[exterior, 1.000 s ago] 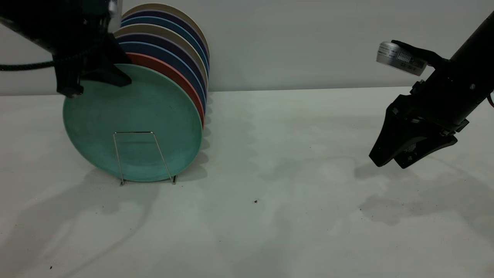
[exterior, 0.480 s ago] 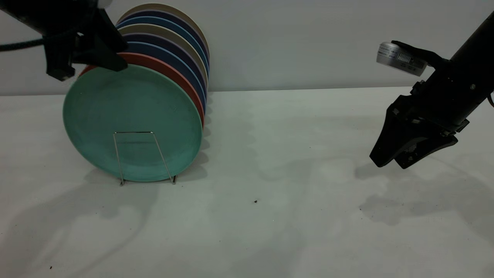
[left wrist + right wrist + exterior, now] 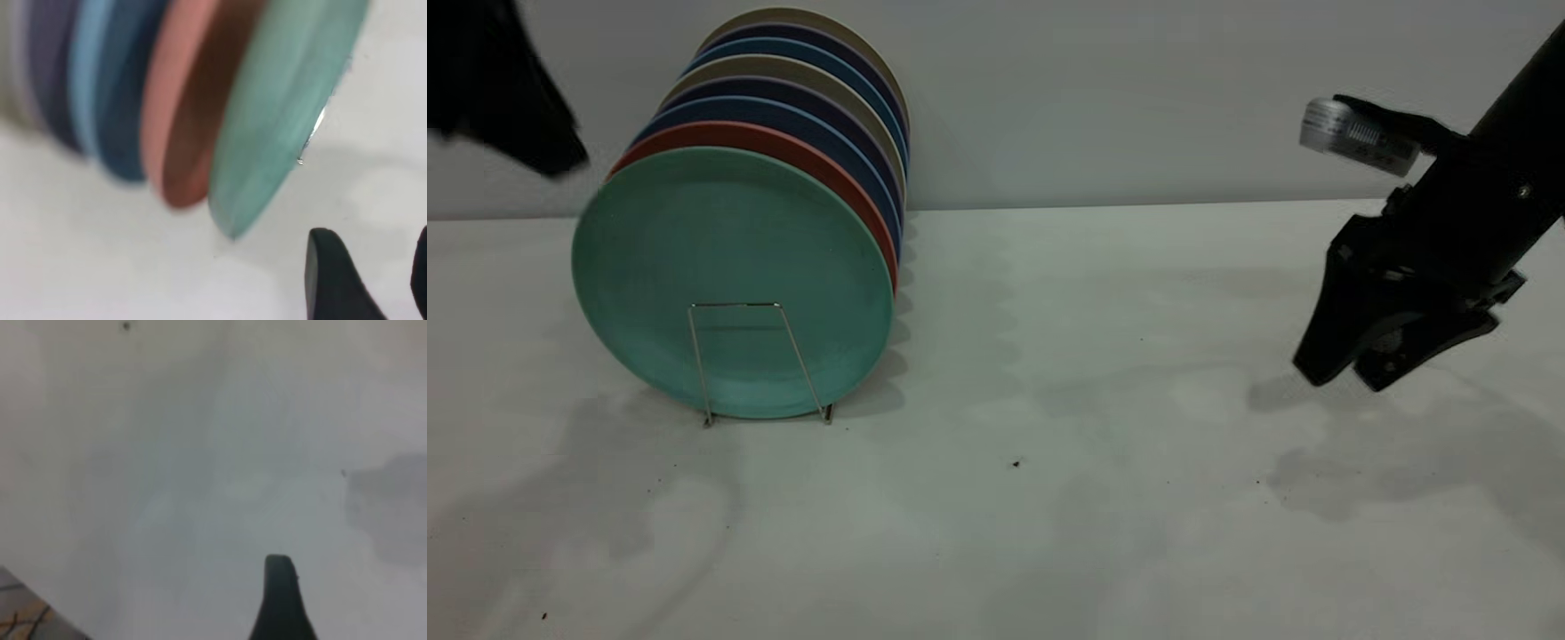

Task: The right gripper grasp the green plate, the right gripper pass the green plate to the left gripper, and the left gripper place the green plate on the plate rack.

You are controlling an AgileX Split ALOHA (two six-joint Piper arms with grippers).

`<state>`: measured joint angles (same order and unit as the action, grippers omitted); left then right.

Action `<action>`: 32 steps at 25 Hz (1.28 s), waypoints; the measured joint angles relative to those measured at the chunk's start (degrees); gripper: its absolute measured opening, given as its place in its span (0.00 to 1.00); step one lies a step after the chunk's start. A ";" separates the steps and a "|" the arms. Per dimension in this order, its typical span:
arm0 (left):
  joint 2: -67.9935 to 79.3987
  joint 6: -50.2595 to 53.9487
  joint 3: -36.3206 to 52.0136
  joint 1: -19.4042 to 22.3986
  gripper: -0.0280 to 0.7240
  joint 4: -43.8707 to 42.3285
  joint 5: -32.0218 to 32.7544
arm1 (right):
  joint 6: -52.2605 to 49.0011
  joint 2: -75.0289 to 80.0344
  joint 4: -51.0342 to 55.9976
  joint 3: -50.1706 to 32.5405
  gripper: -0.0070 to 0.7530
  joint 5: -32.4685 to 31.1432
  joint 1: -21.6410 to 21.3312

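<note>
The green plate (image 3: 729,267) stands upright at the front of the plate rack (image 3: 734,305), behind its front wire loop. It is free of both grippers. In the left wrist view the green plate (image 3: 280,113) shows edge-on beside the salmon-pink plate (image 3: 193,133). My left gripper (image 3: 551,156) is a black blur up and to the left of the plate, clear of its rim, open and empty; its fingers (image 3: 330,280) stand apart. My right gripper (image 3: 1343,378) hovers open and empty above the table at the far right; one finger (image 3: 279,600) shows over bare table.
Behind the green plate stand a salmon-pink plate (image 3: 783,140), several dark blue plates (image 3: 818,116) and olive-tan plates (image 3: 827,22), all upright in the rack. The white table (image 3: 1067,356) stretches between rack and right gripper. A wall rises behind.
My left gripper has let go of the green plate's top rim and moved up and to the left. The plate stays standing in the rack. My right gripper has shifted slightly right.
</note>
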<state>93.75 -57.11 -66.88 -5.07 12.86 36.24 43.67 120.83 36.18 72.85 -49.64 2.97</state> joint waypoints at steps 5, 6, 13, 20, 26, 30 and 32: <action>-8.05 46.84 0.00 1.82 0.47 -10.75 7.61 | -17.65 -7.28 -17.82 5.09 0.76 -9.22 2.95; -9.60 52.61 0.00 2.31 0.47 -13.42 10.31 | -21.02 -9.60 -21.81 6.06 0.76 -11.40 4.32; -19.58 61.63 0.00 2.58 0.59 -19.70 18.91 | -35.50 -27.25 -36.94 7.79 0.75 -19.83 14.30; -30.21 57.51 4.34 2.58 0.70 -14.51 22.40 | -40.79 -44.47 -38.43 3.98 0.75 -20.64 18.37; -47.55 57.11 17.39 2.58 0.70 -11.98 22.98 | -41.15 -62.83 -37.43 -10.24 0.75 -21.44 19.32; -61.25 57.11 24.21 2.58 0.70 -11.98 23.55 | -41.15 -75.38 -37.38 -21.25 0.75 -21.44 19.32; -67.19 57.11 27.12 2.58 0.70 -11.89 24.29 | -41.09 -81.15 -37.38 -25.97 0.75 -21.44 19.32</action>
<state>26.56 0.00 -39.75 -2.48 0.97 60.53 2.58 39.67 -1.20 46.87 -71.07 22.29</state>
